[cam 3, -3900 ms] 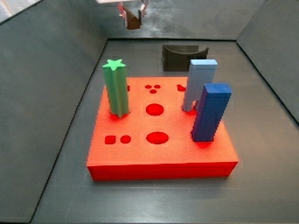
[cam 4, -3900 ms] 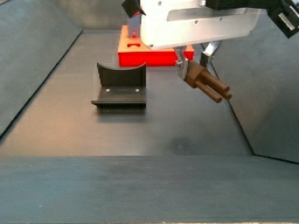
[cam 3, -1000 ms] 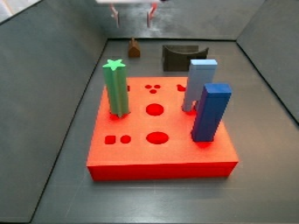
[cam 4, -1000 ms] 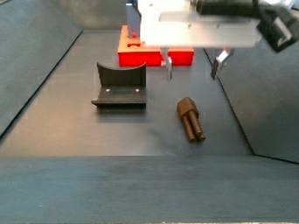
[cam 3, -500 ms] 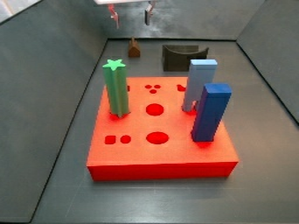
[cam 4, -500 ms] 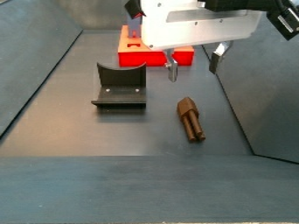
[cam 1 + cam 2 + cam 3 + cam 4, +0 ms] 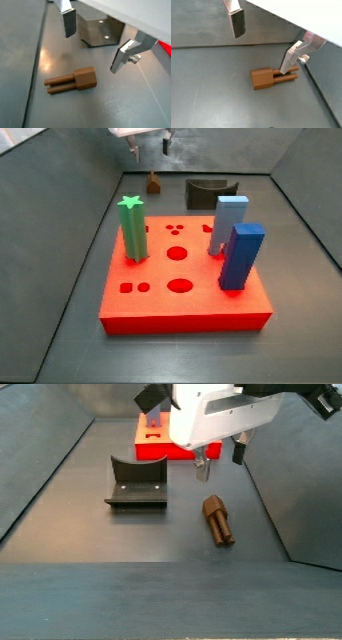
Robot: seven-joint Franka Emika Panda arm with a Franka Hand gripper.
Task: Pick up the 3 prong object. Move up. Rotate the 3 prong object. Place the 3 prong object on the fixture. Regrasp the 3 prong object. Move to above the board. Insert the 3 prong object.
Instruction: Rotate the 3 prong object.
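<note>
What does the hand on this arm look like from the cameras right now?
The hand hangs above the floor beside the 3 prong object. It has a boxy white body with black fittings at its upper corners. Its two fingers are flat silver plates with dark pads; one carries a small bolt in both wrist views. No cables or markings are discernible.

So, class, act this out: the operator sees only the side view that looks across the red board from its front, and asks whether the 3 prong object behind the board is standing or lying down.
Observer: Lying down. In a side view the 3 prong object lies flat on the floor, apart from the fixture.
Operator: Is the gripper holding anything?
Observer: No. In both wrist views the gripper is open, with nothing between its fingers.
Operator: Can you see the prongs?
Observer: In a wrist view two prongs show side by side, sticking out of the piece's blocky end; a third is hidden.
</note>
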